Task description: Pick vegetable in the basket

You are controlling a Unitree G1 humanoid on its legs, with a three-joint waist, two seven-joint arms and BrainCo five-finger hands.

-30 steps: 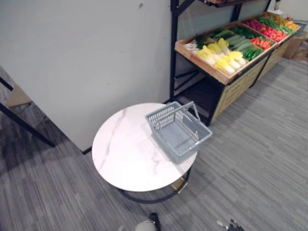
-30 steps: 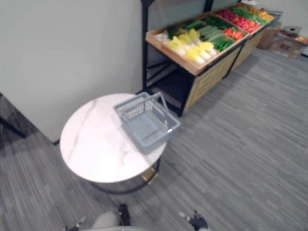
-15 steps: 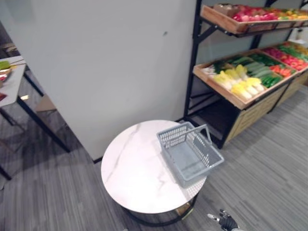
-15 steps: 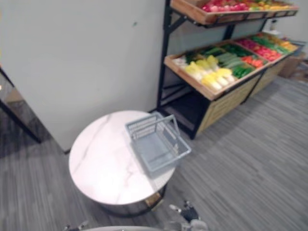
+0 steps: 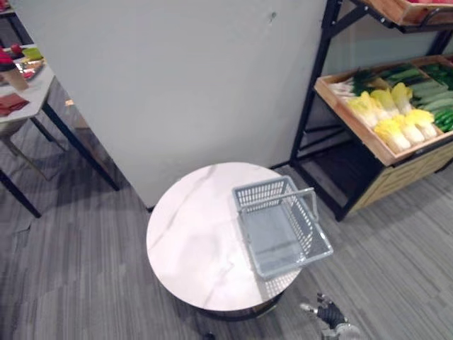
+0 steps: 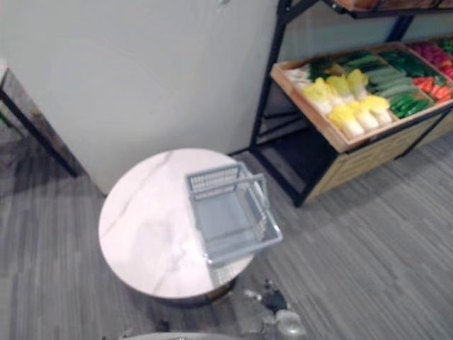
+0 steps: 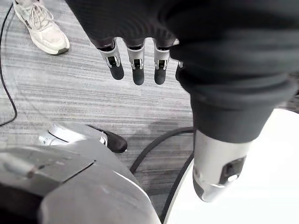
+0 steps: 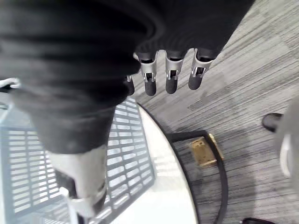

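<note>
An empty grey plastic basket (image 5: 283, 227) with its handle up stands on the right side of a round white marble table (image 5: 191, 241). Vegetables lie in a wooden shelf tray (image 5: 382, 117) to the far right: yellow-white cabbages (image 5: 396, 120) and green ones behind them. My right hand (image 5: 327, 314) hangs low beside the table's near right edge, below the basket. In the right wrist view my right hand (image 8: 170, 79) has straight fingers holding nothing, with the basket's wall (image 8: 131, 154) just beyond. My left hand (image 7: 135, 70) also hangs open over the floor by the table's rim (image 7: 266, 186).
A white wall panel (image 5: 177, 85) stands right behind the table. A black-legged table (image 5: 21, 78) with small items is at the far left. A person's white sneaker (image 7: 39, 28) rests on the grey carpet near my left hand.
The whole picture has shifted, so the camera has moved: the shelf now sits further right and the left table has come into sight. The basket keeps its place on the table.
</note>
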